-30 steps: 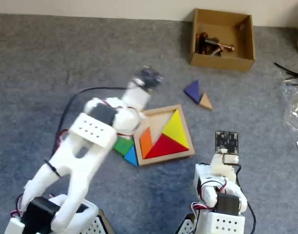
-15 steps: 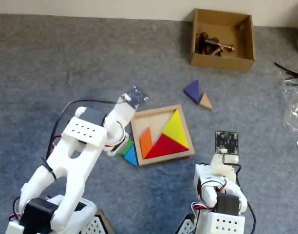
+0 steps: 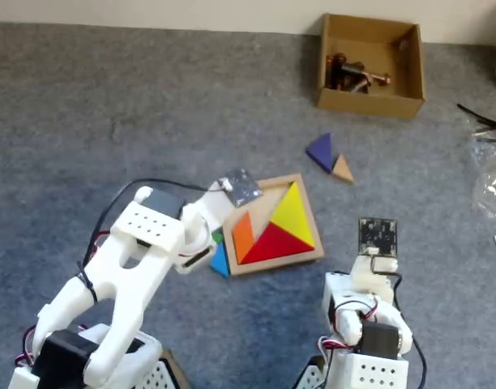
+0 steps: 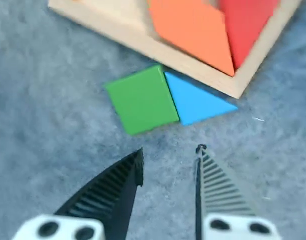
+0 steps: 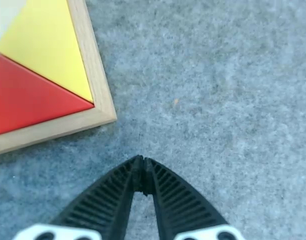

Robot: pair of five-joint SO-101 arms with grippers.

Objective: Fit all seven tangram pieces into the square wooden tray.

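The square wooden tray [image 3: 313, 250] holds a red triangle [image 3: 276, 241], a yellow triangle [image 3: 293, 212] and an orange piece [image 3: 243, 235]. Just outside its left edge lie a green square [image 4: 143, 99] and a light blue triangle [image 4: 198, 102], touching each other. My left gripper [image 4: 169, 152] hovers open just short of these two, holding nothing. A dark blue triangle [image 3: 319, 151] and a tan triangle [image 3: 342, 168] lie together beyond the tray. My right gripper [image 5: 142, 165] is shut and empty over bare carpet, near the tray corner [image 5: 100, 112] by the yellow triangle [image 5: 43, 45].
A cardboard box [image 3: 369, 96] with small metal parts stands at the back right. Cables and clear plastic [image 3: 491, 182] lie at the right edge. The left arm [image 3: 143, 243] covers the carpet left of the tray. Grey carpet is open at the back left.
The left arm has drawn back from beyond the tray toward the front and come down over the green and light blue pieces. The right arm has kept still.
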